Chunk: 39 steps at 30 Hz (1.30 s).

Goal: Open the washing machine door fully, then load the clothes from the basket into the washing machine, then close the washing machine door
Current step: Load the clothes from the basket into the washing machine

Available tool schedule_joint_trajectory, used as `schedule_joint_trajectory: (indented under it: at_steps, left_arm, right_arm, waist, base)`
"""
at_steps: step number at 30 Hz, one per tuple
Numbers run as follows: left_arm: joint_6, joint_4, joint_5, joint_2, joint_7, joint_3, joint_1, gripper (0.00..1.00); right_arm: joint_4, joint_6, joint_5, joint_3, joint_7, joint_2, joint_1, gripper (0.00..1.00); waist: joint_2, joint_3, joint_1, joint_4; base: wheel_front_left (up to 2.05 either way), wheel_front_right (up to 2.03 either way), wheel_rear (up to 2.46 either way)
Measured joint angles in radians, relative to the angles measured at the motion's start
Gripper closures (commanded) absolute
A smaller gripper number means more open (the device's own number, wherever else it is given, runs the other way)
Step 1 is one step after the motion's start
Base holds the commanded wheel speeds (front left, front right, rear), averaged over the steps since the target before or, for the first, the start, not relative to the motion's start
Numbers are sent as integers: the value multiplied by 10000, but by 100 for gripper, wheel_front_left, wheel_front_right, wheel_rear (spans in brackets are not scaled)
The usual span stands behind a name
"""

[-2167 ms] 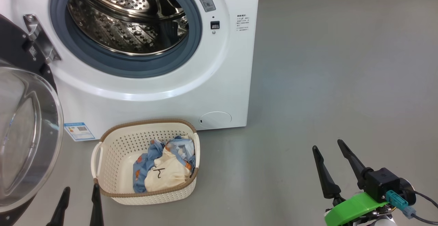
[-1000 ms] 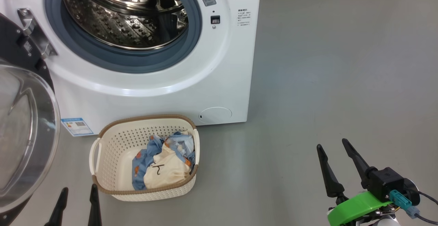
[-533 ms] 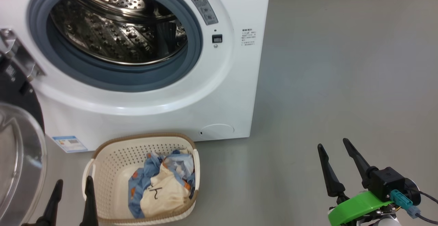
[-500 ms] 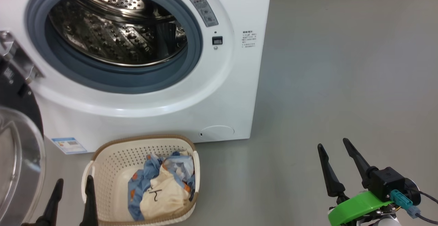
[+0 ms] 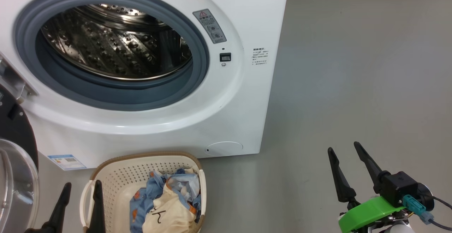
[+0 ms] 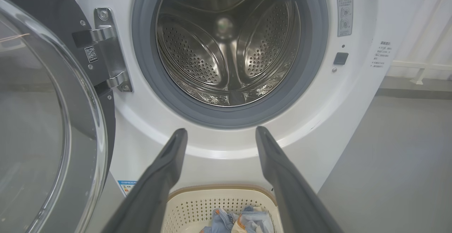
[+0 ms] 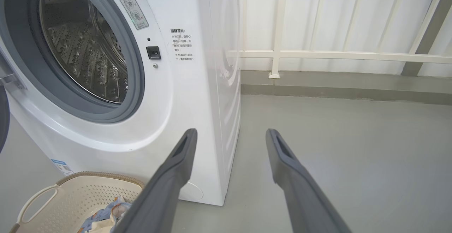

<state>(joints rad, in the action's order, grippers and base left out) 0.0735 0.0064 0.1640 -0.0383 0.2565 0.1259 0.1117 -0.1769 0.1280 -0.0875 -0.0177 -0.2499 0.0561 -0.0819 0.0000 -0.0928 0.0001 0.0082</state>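
Left gripper (image 5: pixel 82 184): fingers spread wide, nothing between them; low at the basket's near left corner, with its right finger in front of the basket's left handle in the head view.
Right gripper (image 5: pixel 343 147): jaws wide, empty; above bare grey floor (image 5: pixel 353 84), well apart from machine and basket on the right.
Washing machine door (image 6: pixel 39 120): swung open to the left on its steel hinge (image 6: pixel 109 49), clear bowl window bulging outward.
Washing machine (image 5: pixel 247 14): white, mouth uncovered; steel drum (image 5: pixel 113 42) in plain sight inside the grey-blue gasket (image 5: pixel 116 99).
Basket (image 5: pixel 141 155): on the floor just in front of the machine, below the mouth, between the blue label (image 5: pixel 67 161) and the round flap (image 5: pixel 224 148).
Clothes (image 5: pixel 166 208): bunched in the basket's right half; a light blue printed piece with a cream piece lying on top.
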Motion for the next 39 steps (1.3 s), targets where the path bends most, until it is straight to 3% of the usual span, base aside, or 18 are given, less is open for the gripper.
schedule_joint_trajectory:
  at_steps: [25, 39]
  left_arm:
    - [102, 244, 345, 0, 0, -278, 13, 0]
    - [104, 1547, 880, 0, 0, -1233, -1487, 0]
  right_arm:
    - [-132, 0, -77, 96, 0, 25, 6, 0]
    - [-132, 0, -303, 364, 0, 163, -493, 0]
  waist:
    - [0, -56, -1, -8]
    - [0, -1590, 0, -132]
  base:
    - [0, 0, 0]
    - [0, 0, 0]
